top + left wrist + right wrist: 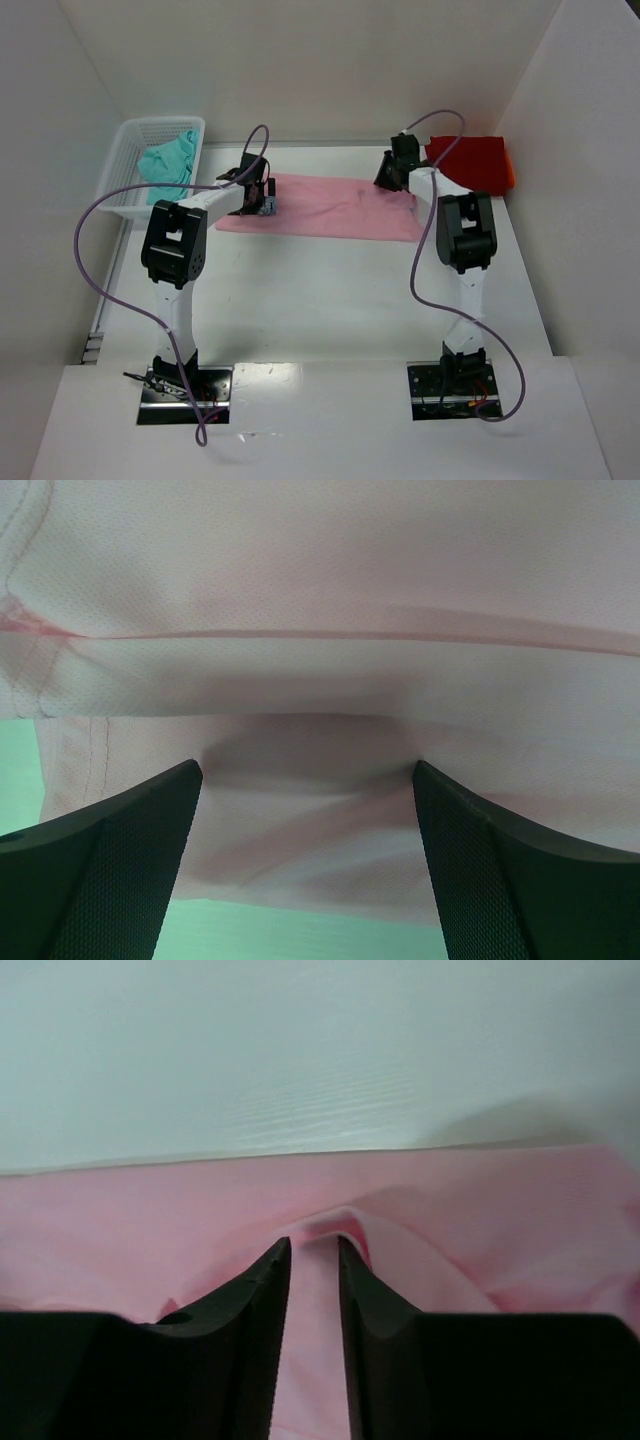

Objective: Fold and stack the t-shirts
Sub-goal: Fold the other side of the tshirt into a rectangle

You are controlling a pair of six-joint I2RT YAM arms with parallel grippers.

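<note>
The light pink t-shirt (330,208) lies flat as a long folded strip across the far middle of the table. My left gripper (262,200) is at its left end, open wide, with the pink cloth (320,600) spread under and between the fingers (308,770). My right gripper (392,180) is at the strip's right end. Its jaws (314,1242) stand a narrow gap apart, with a small raised fold of pink cloth (150,1230) at the tips. A bright red t-shirt (475,162) lies folded at the far right. A teal t-shirt (168,165) sits crumpled in the basket.
The white mesh basket (130,135) stands at the far left against the wall. White walls close in the table on the left, back and right. Bare tabletop (320,310) lies between the pink strip and the arm bases.
</note>
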